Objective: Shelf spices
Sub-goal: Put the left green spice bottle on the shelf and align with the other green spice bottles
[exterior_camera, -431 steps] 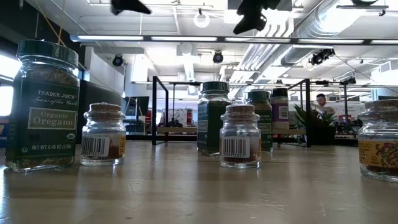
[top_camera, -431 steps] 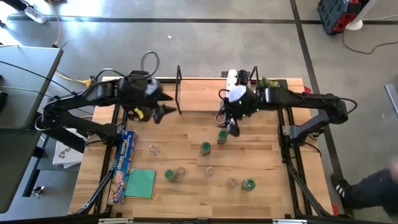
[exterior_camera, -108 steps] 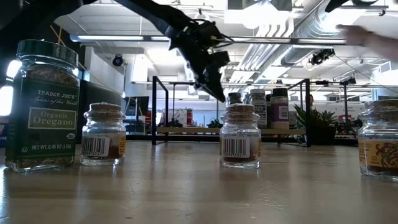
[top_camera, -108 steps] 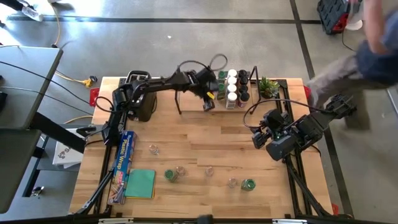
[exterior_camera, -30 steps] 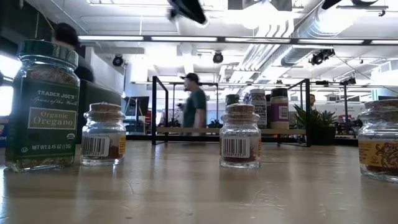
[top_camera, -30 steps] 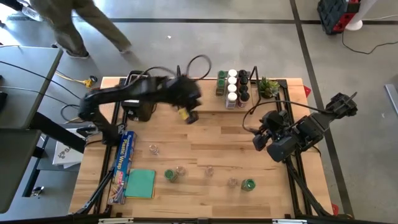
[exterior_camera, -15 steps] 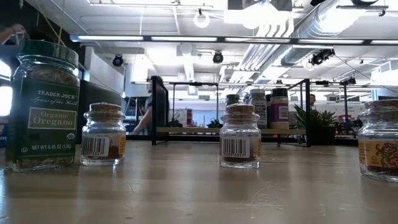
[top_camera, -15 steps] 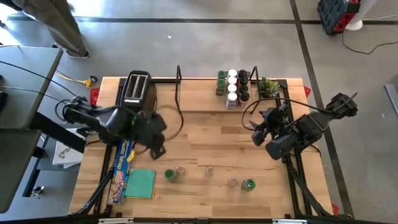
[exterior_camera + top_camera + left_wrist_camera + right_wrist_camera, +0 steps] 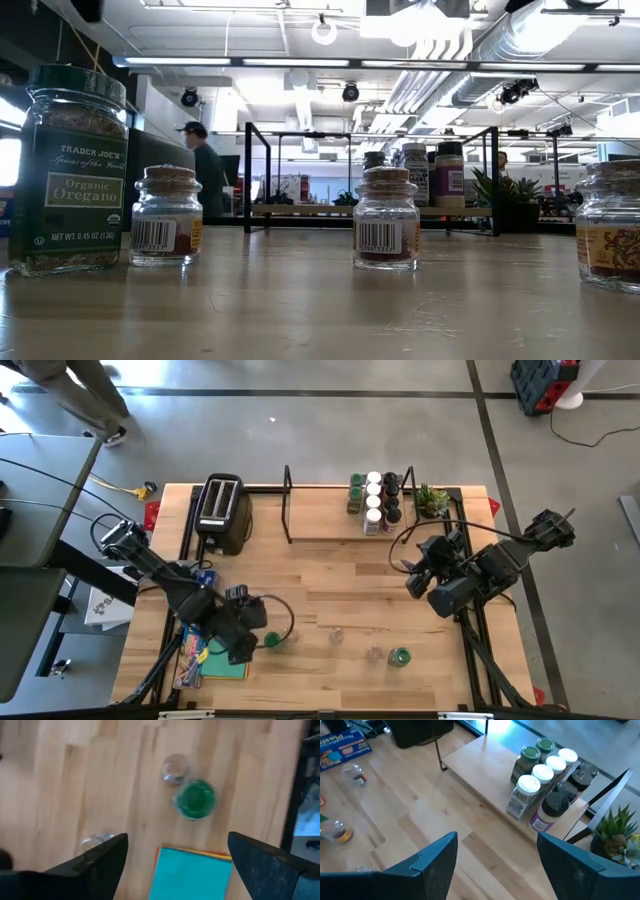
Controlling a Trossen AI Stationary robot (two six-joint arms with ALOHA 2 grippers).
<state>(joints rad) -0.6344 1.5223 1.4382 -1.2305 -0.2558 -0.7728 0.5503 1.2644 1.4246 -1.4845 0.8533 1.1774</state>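
Observation:
Several spice jars (image 9: 375, 500) stand on the shelf (image 9: 330, 525) at the far side, seen close in the right wrist view, shelf jars (image 9: 540, 775). Loose jars remain near the front: a green-lidded jar (image 9: 195, 800) with a clear jar (image 9: 174, 768) beside it, another clear jar (image 9: 97, 840), and further right a green-lidded jar (image 9: 399, 656). My left gripper (image 9: 245, 643) hangs open above the near left, beside the green-lidded jar (image 9: 272, 641). My right gripper (image 9: 418, 575) waits open at the right, its fingers (image 9: 437, 857) bare.
A teal pad (image 9: 192, 872) and a plastic-wrap box (image 9: 197, 610) lie at the near left under my left arm. A toaster (image 9: 220, 510) stands far left, a small plant (image 9: 432, 498) far right. A person (image 9: 205, 170) walks behind the table.
My left arm has swung from beside the shelf toward the table's near left and down, ending over the teal pad next to the green-lidded jar. Two green-lidded jars have moved from mid-table to the shelf. A person crosses the room behind.

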